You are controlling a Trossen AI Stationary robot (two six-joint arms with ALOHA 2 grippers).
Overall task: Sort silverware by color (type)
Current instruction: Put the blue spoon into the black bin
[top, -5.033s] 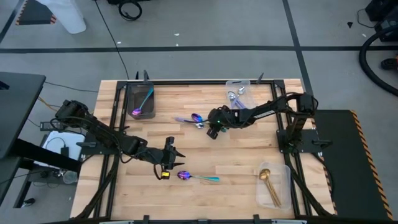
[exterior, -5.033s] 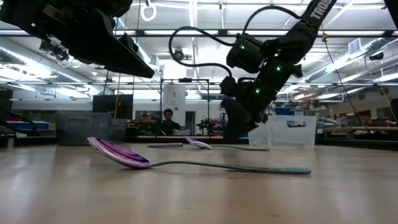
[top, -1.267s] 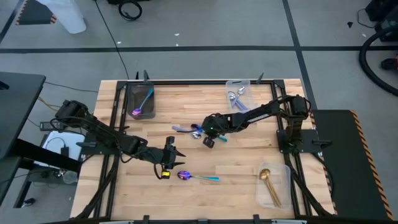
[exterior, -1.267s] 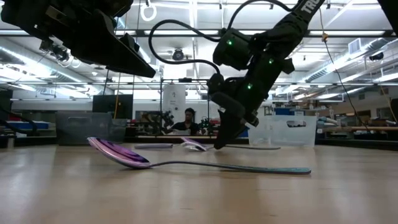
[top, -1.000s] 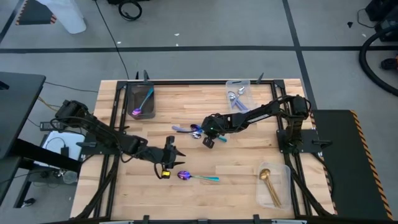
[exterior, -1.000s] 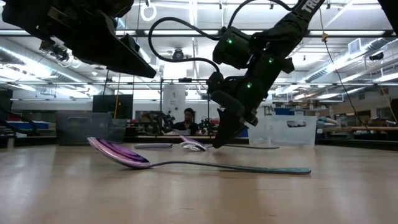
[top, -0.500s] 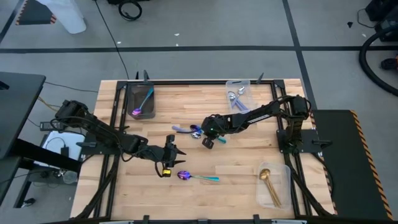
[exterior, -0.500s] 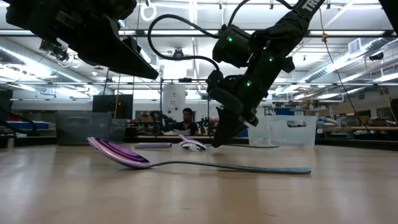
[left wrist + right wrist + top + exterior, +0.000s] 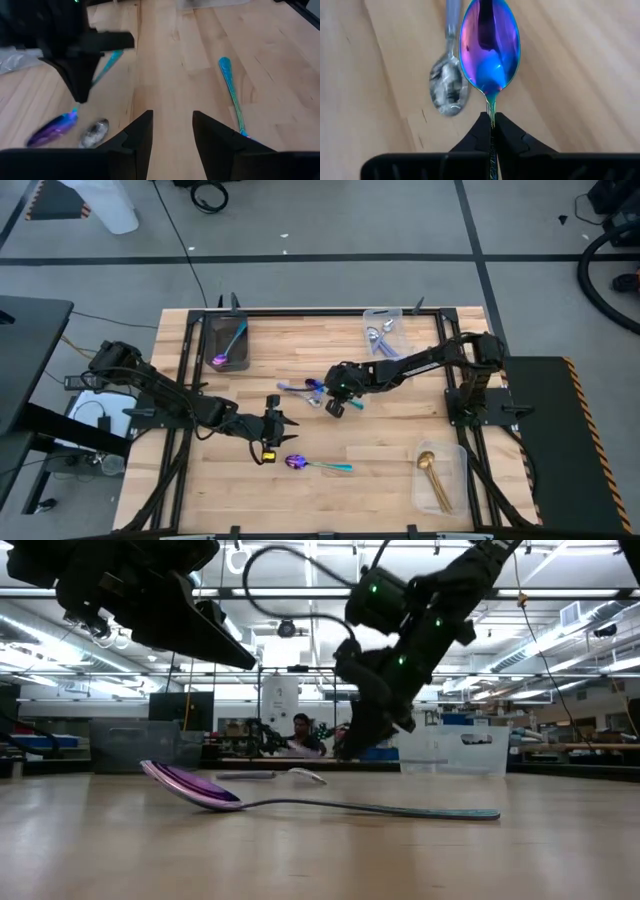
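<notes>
Silverware is light, stiff, slick: the right gripper point(image 9: 491, 131) pinches an iridescent spoon point(image 9: 489, 45) by its thin neck (may swivel); the left gripper point(image 9: 171, 131) stands spread.

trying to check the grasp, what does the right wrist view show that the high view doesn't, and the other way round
Only the right wrist view shows the right gripper shut on the neck of the purple-bowled spoon, its bowl above the silver-bowled spoon. Only the high view shows the dark tray, the clear bins, the gold spoons and the left gripper. Both show the right gripper, these two spoons and the wooden table.
</notes>
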